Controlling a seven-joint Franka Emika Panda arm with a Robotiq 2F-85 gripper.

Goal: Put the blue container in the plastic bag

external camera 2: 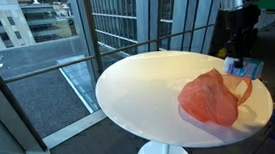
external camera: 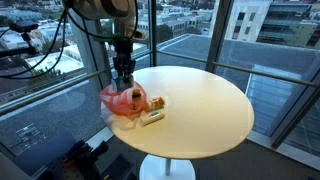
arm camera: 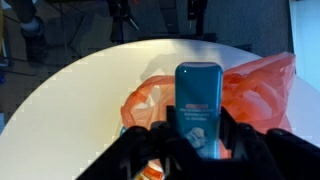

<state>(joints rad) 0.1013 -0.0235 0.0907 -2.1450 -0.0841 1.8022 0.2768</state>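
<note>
The gripper (arm camera: 200, 140) has its 2 jaws clamped on the container (arm camera: 199, 95) just above the bag (arm camera: 262, 88), likely to line it up with the opening.

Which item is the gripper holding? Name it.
The blue container, clamped in the gripper; the red plastic bag lies free on the table.

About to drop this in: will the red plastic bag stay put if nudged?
Probably not. The crumpled red plastic bag looks floppy, so it likely folds. Being thin film on the smooth round table, it may slide.
</note>
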